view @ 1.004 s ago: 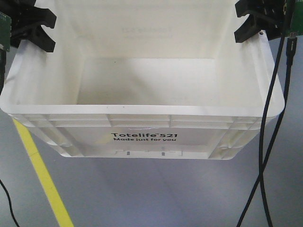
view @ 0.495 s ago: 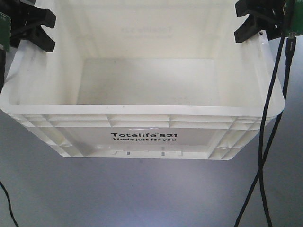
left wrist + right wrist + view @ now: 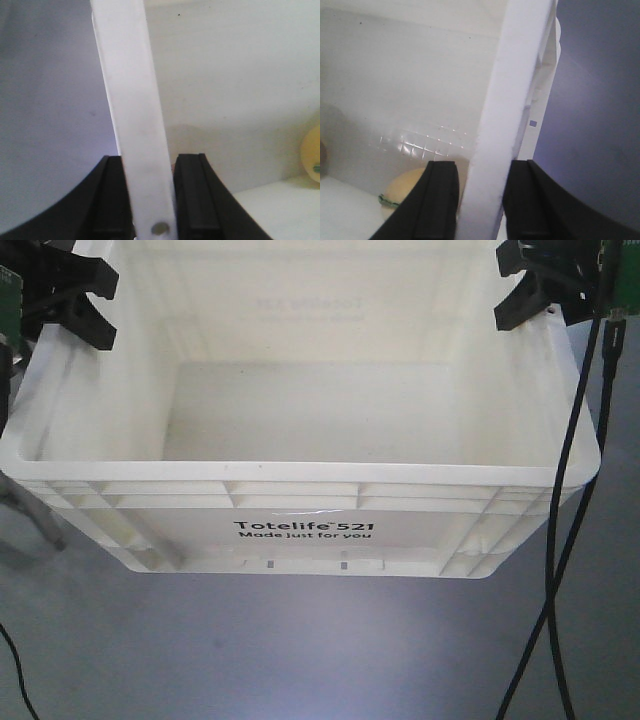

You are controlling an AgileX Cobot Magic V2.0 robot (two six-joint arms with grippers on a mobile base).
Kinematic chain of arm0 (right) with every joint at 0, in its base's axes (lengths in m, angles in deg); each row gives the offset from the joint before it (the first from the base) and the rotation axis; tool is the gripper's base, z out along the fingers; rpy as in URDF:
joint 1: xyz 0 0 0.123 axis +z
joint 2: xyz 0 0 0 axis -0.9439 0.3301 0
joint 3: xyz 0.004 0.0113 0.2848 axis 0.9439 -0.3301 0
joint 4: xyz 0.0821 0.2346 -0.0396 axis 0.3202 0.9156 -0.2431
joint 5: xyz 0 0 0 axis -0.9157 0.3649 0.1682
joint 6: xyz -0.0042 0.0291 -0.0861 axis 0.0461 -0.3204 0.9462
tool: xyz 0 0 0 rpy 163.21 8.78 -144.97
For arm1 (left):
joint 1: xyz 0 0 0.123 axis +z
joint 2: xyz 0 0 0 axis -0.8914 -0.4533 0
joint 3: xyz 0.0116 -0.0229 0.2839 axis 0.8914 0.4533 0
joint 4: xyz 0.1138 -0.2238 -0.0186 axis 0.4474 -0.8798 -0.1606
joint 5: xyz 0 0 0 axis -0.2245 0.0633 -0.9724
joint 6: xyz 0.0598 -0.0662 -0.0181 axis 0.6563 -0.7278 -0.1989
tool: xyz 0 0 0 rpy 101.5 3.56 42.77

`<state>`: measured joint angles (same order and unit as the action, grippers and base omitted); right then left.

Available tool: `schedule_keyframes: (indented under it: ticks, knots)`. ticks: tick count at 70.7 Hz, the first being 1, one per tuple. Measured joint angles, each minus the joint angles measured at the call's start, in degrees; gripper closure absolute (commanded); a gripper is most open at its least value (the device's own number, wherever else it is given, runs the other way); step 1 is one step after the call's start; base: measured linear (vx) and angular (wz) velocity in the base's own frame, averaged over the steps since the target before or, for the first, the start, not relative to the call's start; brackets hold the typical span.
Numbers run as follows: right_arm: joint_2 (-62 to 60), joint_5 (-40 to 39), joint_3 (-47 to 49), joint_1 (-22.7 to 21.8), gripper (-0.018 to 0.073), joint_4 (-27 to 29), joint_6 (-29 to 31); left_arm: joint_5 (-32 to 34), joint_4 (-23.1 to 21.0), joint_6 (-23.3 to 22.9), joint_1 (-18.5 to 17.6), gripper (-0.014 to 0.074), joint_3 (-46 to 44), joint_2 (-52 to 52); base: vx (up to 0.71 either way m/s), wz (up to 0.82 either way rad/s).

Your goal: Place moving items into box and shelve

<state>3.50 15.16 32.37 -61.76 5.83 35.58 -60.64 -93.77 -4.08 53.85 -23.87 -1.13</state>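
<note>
The box [image 3: 300, 485] is sitting between the two tools, open side up, with its printed wall facing the front camera and grey floor [image 3: 300, 660] showing below it.

The left tool [image 3: 85, 305] is straddling the left wall rim. In the left wrist view, the left tool [image 3: 150, 200] is pressing both black fingers [image 3: 112, 200] against the white rim, one on each face.

The right tool [image 3: 515, 290] is gripping the right wall rim in the same manner. The right wrist view is showing the right tool [image 3: 482, 200] narrowed onto that rim.

The yellow-orange plush toy [image 3: 407, 192] is lying on the box bottom against a side wall, with its green leaf [image 3: 387, 200] showing. Two black cables [image 3: 560, 540] are hanging beside the right wall.
</note>
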Motion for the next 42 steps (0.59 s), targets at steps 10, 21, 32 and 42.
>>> schedule_keyframes:
  ticks: [10, 21, 32, 42]
  knots:
    - [0.0, 0.0, 0.0, 0.0, 0.0571, 0.0, 0.0, 0.0, 0.0, 0.0, 0.0, 0.0613, 0.0, 0.0, 0.32, -0.57]
    - [0.0, 0.0, 0.0, 0.0, 0.0571, -0.1, 0.0, 0.0, 0.0, 0.0, 0.0, 0.0613, 0.0, 0.0, 0.32, -0.55]
    - [0.0, 0.0, 0.0, 0.0, 0.0571, -0.1, 0.0, 0.0, 0.0, 0.0, 0.0, 0.0613, 0.0, 0.0, 0.33, -0.47]
    - [0.0, 0.0, 0.0, 0.0, 0.0571, -0.1, 0.0, 0.0, -0.1, 0.0, 0.0, 0.0613, 0.0, 0.0, 0.35, -0.37]
